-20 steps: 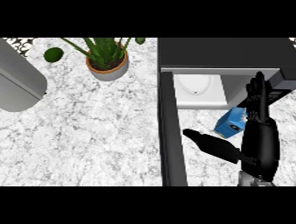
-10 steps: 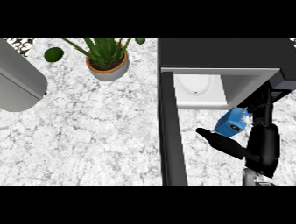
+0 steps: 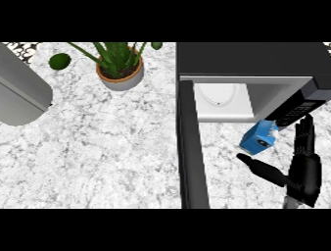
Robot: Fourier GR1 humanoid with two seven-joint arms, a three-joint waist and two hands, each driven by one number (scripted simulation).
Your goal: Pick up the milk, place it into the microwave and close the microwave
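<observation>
The milk (image 3: 258, 138), a blue carton with a pale top, stands tilted on the counter just in front of the microwave's (image 3: 259, 61) open cavity, under the control panel (image 3: 293, 110). Inside the white cavity lies a round turntable (image 3: 219, 95). The microwave's door (image 3: 191, 147) is swung open and reaches toward the view's lower edge. My right hand (image 3: 303, 169) is to the lower right of the carton with fingers straight, pointing up, and the thumb stretched left below the carton. It is apart from the milk. My left hand does not show.
A potted plant (image 3: 121, 73) stands at the back, left of the microwave. A small round green fruit (image 3: 60, 61) lies further left. A large grey rounded object (image 3: 9, 86) fills the left edge. Marble counter (image 3: 103, 157) lies between it and the door.
My right hand has drawn back toward the view's lower edge, away from the microwave's opening. The milk has stayed where it was, tilted in front of the cavity.
</observation>
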